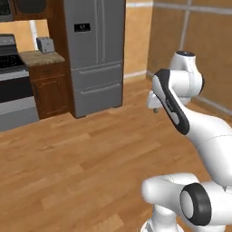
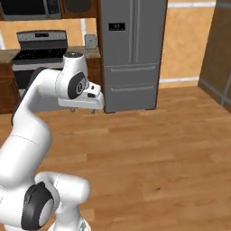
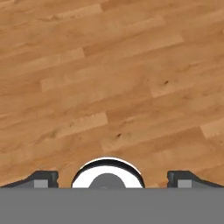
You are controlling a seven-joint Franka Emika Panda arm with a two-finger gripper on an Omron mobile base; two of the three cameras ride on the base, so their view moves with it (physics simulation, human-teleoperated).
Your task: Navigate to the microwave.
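Microwave point(image 2: 31, 9) mounted high on the far wall, above the stove point(image 2: 38, 49), ahead and left of the robot. Tool point(image 3: 112, 179) empty, fingers spread wide, pointing down at bare wood floor point(image 3: 109, 65). Refrigerator point(image 2: 131, 54) straight ahead; toaster point(image 1: 45, 44) on tabletop point(image 1: 41, 57) between. Base likely needs to drive forward-left.

Microwave point(image 2: 31, 9) cut by the top edge of the right base view, lower part of its body alone in frame; in the left base view just a corner at the top left. Stove point(image 1: 11, 86) runs off the left edge of the left base view, and the arm hides part of it in the right base view. Fridge point(image 2: 133, 49) top cropped in both base views; its door display too small to read.
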